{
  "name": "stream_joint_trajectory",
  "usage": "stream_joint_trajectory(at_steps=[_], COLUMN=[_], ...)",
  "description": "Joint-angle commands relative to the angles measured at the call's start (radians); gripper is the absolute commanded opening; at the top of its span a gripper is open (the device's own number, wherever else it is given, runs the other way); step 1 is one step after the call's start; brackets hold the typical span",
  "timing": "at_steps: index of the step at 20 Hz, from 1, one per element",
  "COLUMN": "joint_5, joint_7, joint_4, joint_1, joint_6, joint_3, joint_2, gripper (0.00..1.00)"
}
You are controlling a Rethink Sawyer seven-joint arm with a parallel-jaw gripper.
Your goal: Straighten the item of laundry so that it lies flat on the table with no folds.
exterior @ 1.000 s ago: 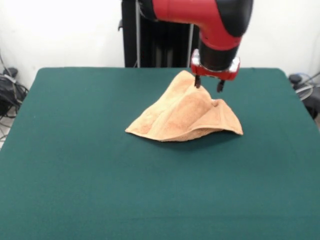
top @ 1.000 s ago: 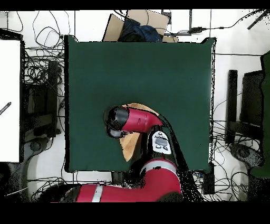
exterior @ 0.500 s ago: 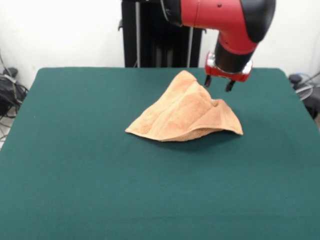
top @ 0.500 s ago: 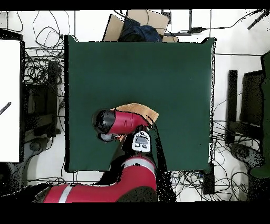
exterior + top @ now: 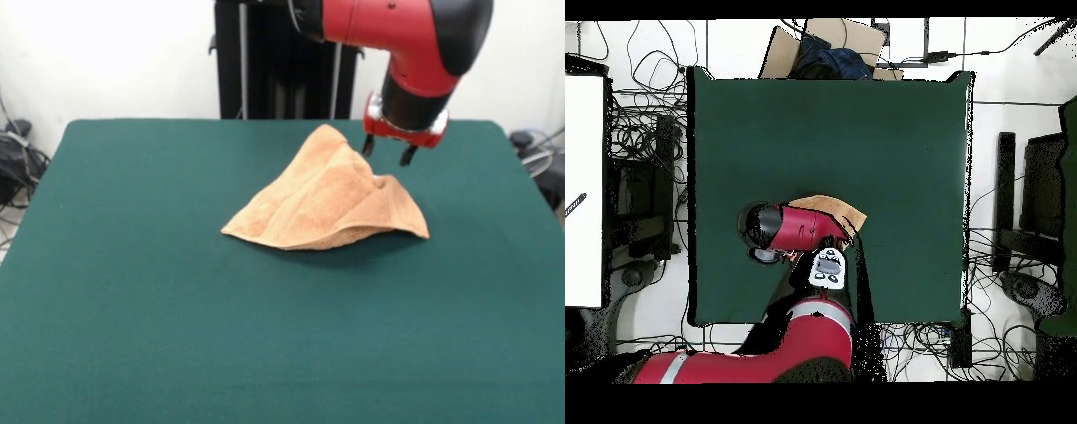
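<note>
The peach-orange towel (image 5: 328, 200) lies crumpled in a folded, tent-like heap on the dark green table (image 5: 177, 336), toward its far right part. My gripper (image 5: 387, 154) hangs open and empty just above and to the right of the heap's peak, not touching it. In the overhead view the red arm covers most of the towel (image 5: 837, 207), and the gripper itself is hidden under the arm.
The black pedestal (image 5: 265, 62) stands behind the table's far edge. Cables (image 5: 18, 163) lie off the table's left side. A cardboard box (image 5: 820, 45) stands beyond the table edge opposite the robot in the overhead view.
My gripper has moved right, away from the towel's peak where it stood a second ago. The towel has kept its shape.
</note>
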Motion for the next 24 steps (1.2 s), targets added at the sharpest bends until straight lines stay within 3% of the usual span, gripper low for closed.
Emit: stream_joint_trajectory(at_steps=[1,4,9,24], joint_5=[0.067,0.085,0.113,0.152], joint_7=[0.333,0.343,0.346,0.338], joint_4=[-0.160,-0.200,-0.183,-0.159], joint_1=[0.039,0.052,0.065,0.094], joint_6=[0.140,0.193,0.215,0.187], joint_3=[-0.029,-0.033,-0.034,-0.065], joint_2=[0.045,0.066,0.060,0.057], gripper=[1.00,1.00,1.00,1.00])
